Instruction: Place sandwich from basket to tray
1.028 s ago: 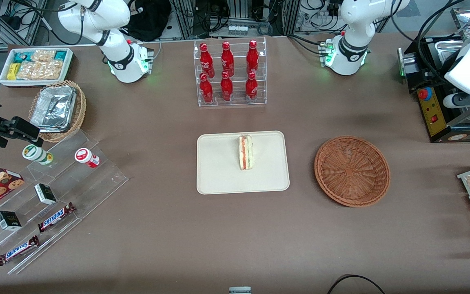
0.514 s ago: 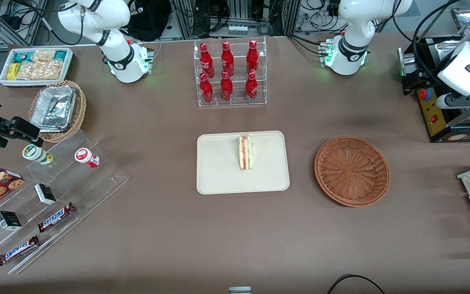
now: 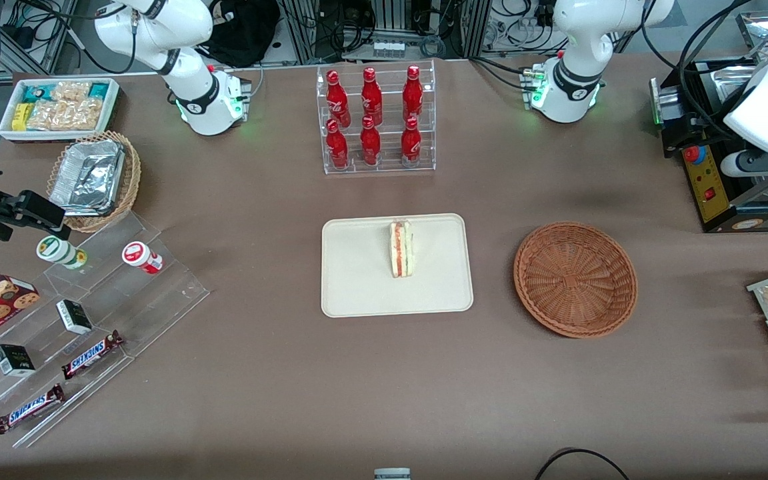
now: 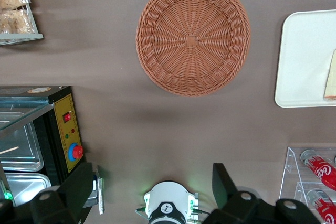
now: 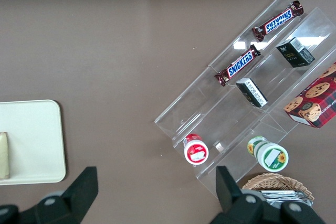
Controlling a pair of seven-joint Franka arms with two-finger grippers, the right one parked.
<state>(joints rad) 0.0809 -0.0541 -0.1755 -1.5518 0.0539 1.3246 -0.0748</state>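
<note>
step: the sandwich (image 3: 401, 249) stands on its edge on the tray (image 3: 357, 280), with nothing in the basket (image 3: 575, 279), so i judge the placing itself done and this the pull-away at the end.
my gripper: my gripper (image 4: 152, 184) is high above the table at the working arm's end, over the black control box (image 3: 714, 180), well apart from basket and tray; my fingers (image 4: 79, 187) are spread wide and carry nothing.
sandwich: it sits in the part of the tray farther from the front camera, filling edge up, clear of the rim.
next move: little is called for, as i judge it; only to stay off the tray and settle somewhere clear, since any reach back risks toppling the wedge.
front view only: it shows the whole tray, the whole sandwich and the bottle rack (image 3: 374, 120) farther off, and also my fingers.
left wrist view only: it shows my spread fingers, the bare basket floor, and just one edge of tray and sandwich.
</note>
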